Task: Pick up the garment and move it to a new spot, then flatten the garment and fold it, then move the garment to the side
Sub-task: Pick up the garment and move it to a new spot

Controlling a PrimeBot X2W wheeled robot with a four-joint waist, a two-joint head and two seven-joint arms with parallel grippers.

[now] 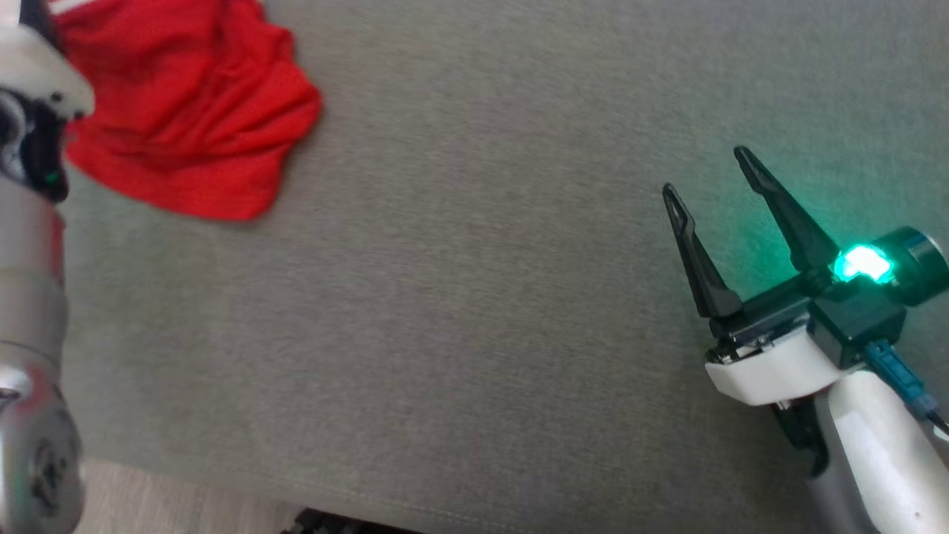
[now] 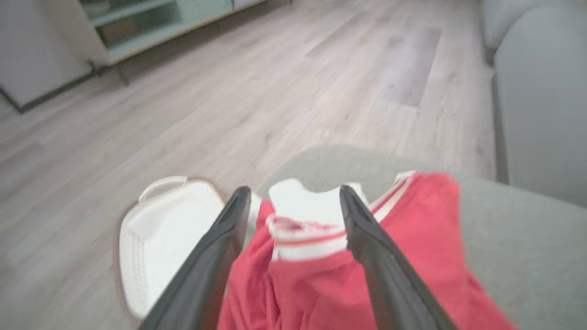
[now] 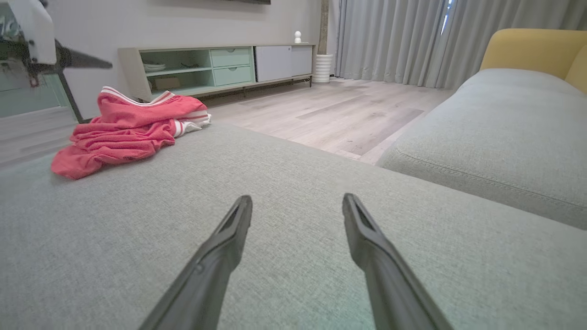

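Left wrist view: garment (image 2: 312,288) lies close beneath wide-spread left gripper (image 2: 294,190).

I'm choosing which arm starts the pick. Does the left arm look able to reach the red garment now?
Probably yes. The left gripper is open and hangs over the red garment, which lies crumpled on the grey cushion; nothing stands between them.

floor (image 3: 330,110): pale wood planks | cabinet (image 3: 206,68): low, mint shelves and drawers | curtains (image 3: 390,41): grey, drawn | sofa (image 3: 504,128): grey fabric | tub (image 2: 160,238): white, blurred, maybe a basket
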